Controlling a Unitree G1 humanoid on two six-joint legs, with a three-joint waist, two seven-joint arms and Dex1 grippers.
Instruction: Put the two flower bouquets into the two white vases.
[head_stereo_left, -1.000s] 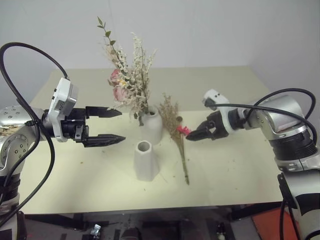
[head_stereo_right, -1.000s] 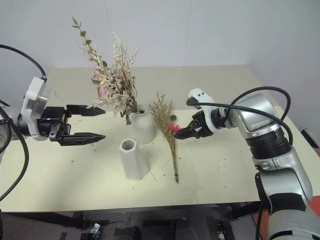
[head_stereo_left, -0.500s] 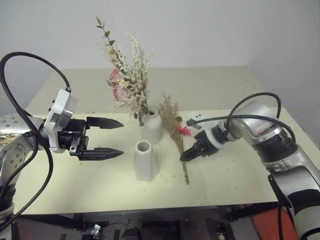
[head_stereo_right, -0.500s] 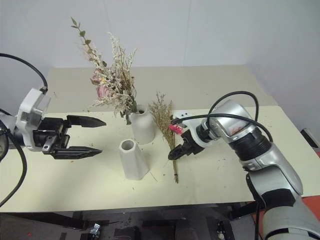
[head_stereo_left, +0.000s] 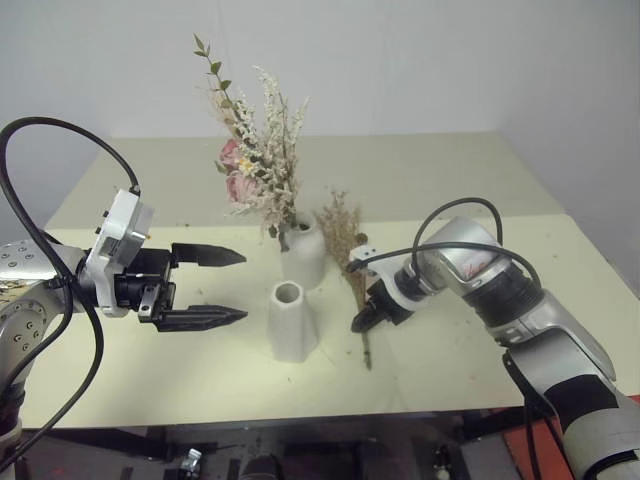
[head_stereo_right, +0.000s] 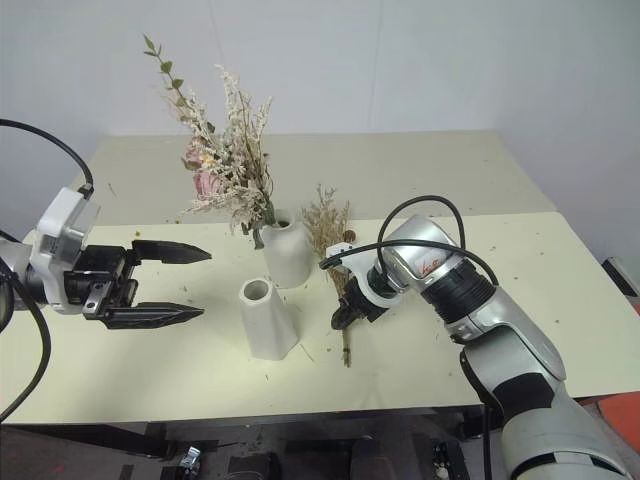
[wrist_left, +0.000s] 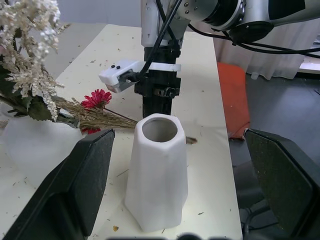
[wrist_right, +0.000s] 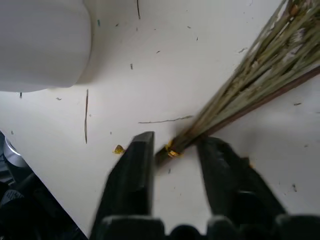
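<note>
The fuller bouquet (head_stereo_left: 255, 165) with pale blooms and a green sprig stands upright in the rounded white vase (head_stereo_left: 304, 255). In front of it the faceted white vase (head_stereo_left: 290, 322) stands with nothing in its mouth. To its right the slim tan bouquet (head_stereo_left: 349, 250) lies flat on the table; its pink flower (wrist_left: 96, 97) shows in the left wrist view. My right gripper (wrist_right: 177, 144) points down at the tied stem end, its fingers (wrist_right: 137, 170) narrowly open on either side of the stems. My left gripper (head_stereo_left: 243, 286) hovers wide open, left of the faceted vase.
The pale yellow table (head_stereo_left: 460, 180) carries scattered dried bits around the vases. Its front edge (head_stereo_left: 300, 410) runs close below the faceted vase. A grey wall rises behind the far edge. Black cables loop over both arms.
My right gripper has come down and to the left, from beside the pink flower to the stem end, and its fingers have narrowed from wide open. The left gripper has drawn back slightly.
</note>
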